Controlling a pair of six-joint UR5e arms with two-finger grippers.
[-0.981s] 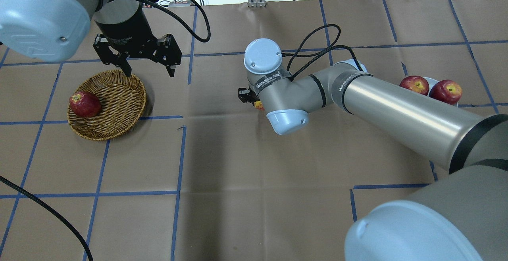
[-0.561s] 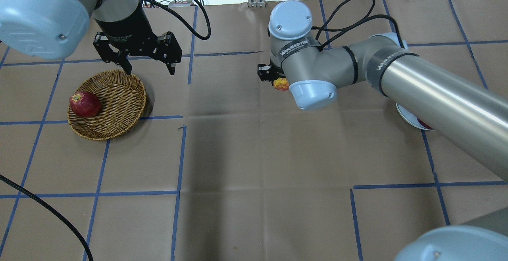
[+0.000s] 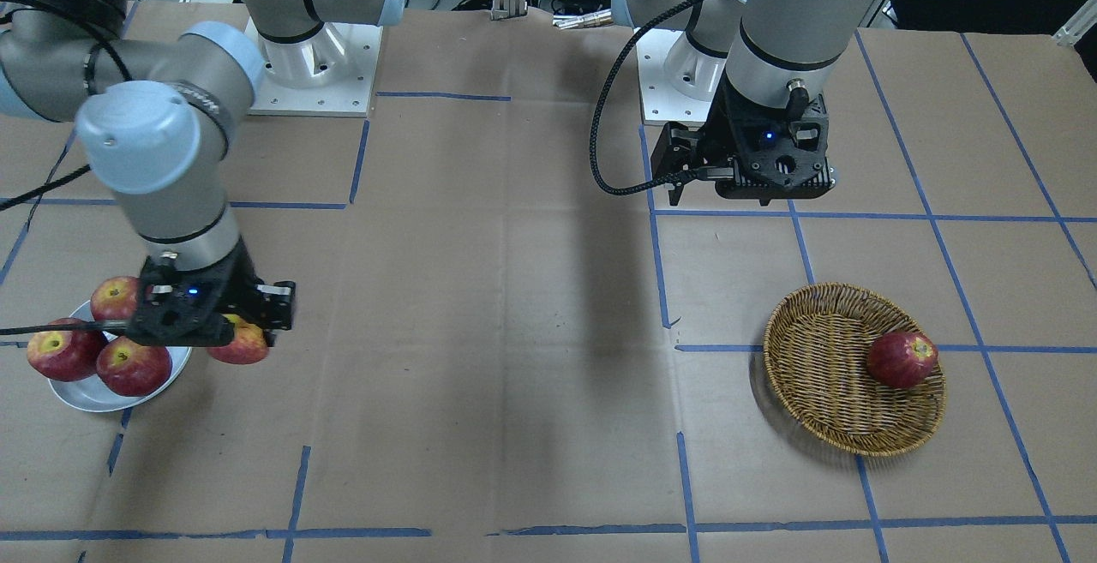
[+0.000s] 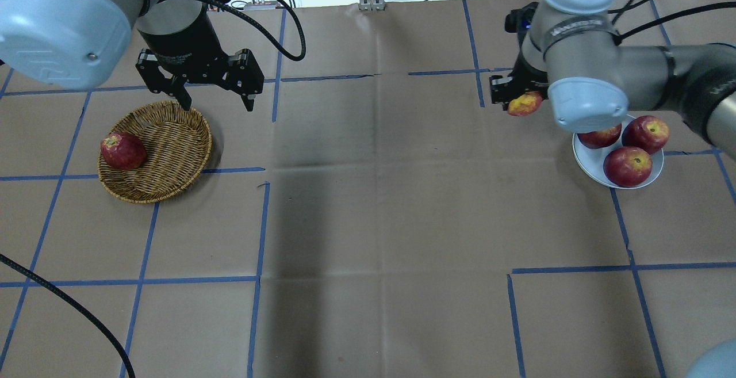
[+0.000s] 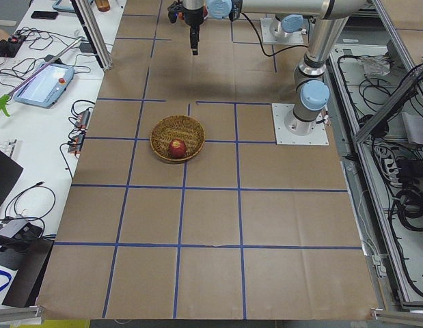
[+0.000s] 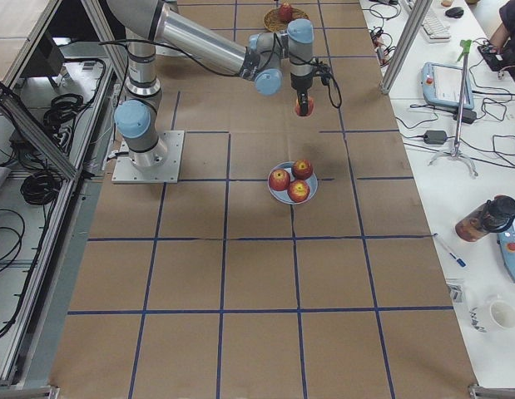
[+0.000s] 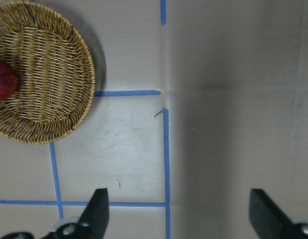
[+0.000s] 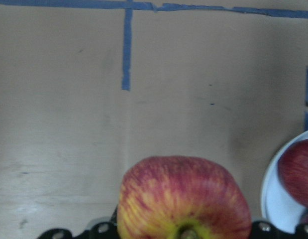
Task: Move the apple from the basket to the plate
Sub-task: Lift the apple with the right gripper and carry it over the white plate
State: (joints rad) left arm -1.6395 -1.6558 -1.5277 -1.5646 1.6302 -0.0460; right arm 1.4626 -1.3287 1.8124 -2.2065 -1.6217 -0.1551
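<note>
My right gripper (image 4: 520, 100) is shut on the pale pinkish-red apple (image 4: 524, 104) with yellow streaks and holds it above the table, just left of the grey-white plate (image 4: 598, 175). In the right wrist view the apple (image 8: 183, 199) fills the lower middle and the plate's rim (image 8: 273, 199) shows at the right edge. The front view shows the apple (image 3: 242, 346) beside the plate (image 3: 86, 398). The wicker basket (image 4: 169, 148) stands at the left. My left gripper (image 4: 218, 106) is open and empty above the basket's far rim.
Three red apples (image 4: 627, 166) lie on the plate. One deep-red apple (image 4: 122, 151) lies in the basket's left side and also shows in the front view (image 3: 902, 359). Brown paper with blue tape lines covers the table.
My right arm has swung right with the apple, from the table's middle to just beside the plate. The left arm and the basket have not moved.
</note>
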